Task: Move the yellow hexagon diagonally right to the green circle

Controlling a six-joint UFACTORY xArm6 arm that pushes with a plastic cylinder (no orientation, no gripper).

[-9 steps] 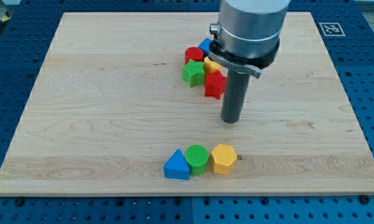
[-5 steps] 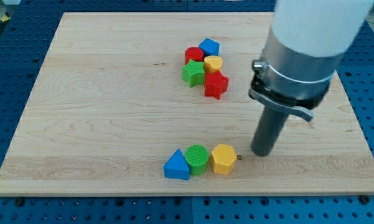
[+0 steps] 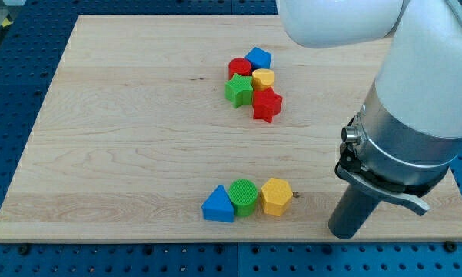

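The yellow hexagon point(image 3: 276, 196) sits near the view's bottom, touching the right side of the green circle point(image 3: 244, 197). A blue triangle point(image 3: 217, 205) touches the green circle's left side. The three form a row. My tip point(image 3: 344, 232) rests on the board to the right of and slightly below the yellow hexagon, well apart from it.
A cluster sits at upper middle: a red circle point(image 3: 240, 68), a blue pentagon-like block point(image 3: 258, 58), a yellow round block point(image 3: 263, 78), a green star point(image 3: 239, 90) and a red star point(image 3: 267, 105). The board's bottom edge point(image 3: 231, 240) lies just below my tip.
My tip has moved from beside the upper cluster down and to the right, past the yellow hexagon, to the bottom right. No block has moved.
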